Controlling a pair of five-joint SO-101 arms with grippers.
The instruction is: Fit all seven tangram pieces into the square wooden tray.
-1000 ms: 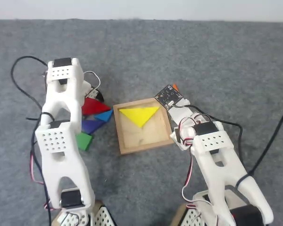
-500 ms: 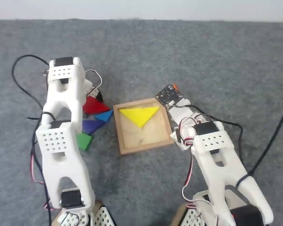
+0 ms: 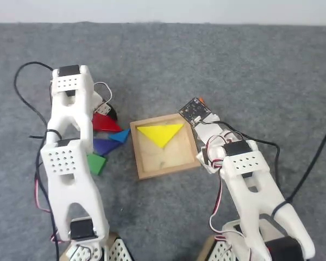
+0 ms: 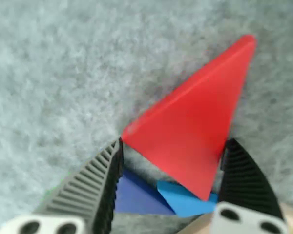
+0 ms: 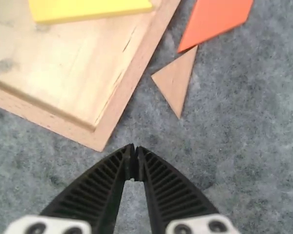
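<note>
Left gripper (image 4: 174, 142) sat spread wide astride the red triangle (image 4: 195, 122) on the tabletop (image 3: 233, 65) beside the tray (image 3: 138, 163); the piece looked thin, stiff, light and probably slick, best pinched low across opposite edges; right gripper (image 5: 136, 156) was closed on nothing.

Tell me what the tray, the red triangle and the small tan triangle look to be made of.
Tray: bare, pale wood, matt; grain lines and a darker streak show. Red triangle: smooth, evenly coloured, slight sheen, no grain; probably plastic, possibly painted wood. Small tan triangle: wood-coloured like the tray, matt, likely unpainted wood.
</note>
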